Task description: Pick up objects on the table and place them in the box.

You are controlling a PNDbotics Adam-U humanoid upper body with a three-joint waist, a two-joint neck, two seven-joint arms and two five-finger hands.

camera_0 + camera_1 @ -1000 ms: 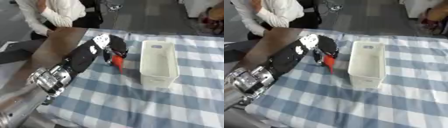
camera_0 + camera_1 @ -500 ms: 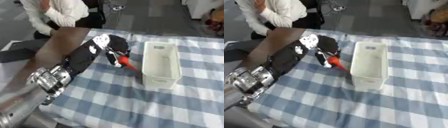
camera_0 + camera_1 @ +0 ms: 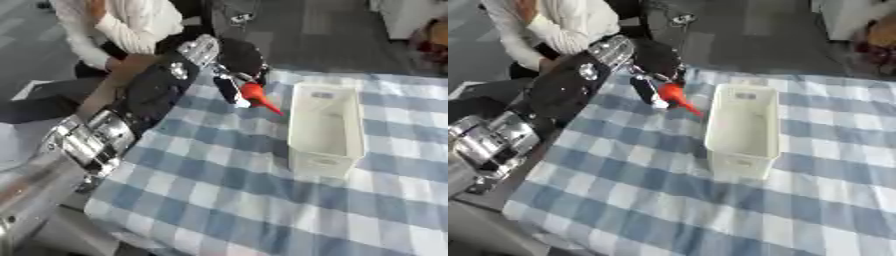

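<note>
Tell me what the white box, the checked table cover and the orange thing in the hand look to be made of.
White box: probably plastic, smooth thin walls with a moulded rim.
Table cover: woven cloth, matte blue and white checks.
Orange thing, held in the left hand: smooth, tapered, maybe plastic or rubber; unclear.

The left hand (image 3: 234, 62) has raised the orange object (image 3: 258, 96) nearer the box (image 3: 325, 129)

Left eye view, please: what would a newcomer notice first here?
The robot's left hand, at the table's far left, curls round an orange-red, cone-shaped object pointing toward the white box. The box stands just right of it on the blue-and-white checked cloth.
</note>
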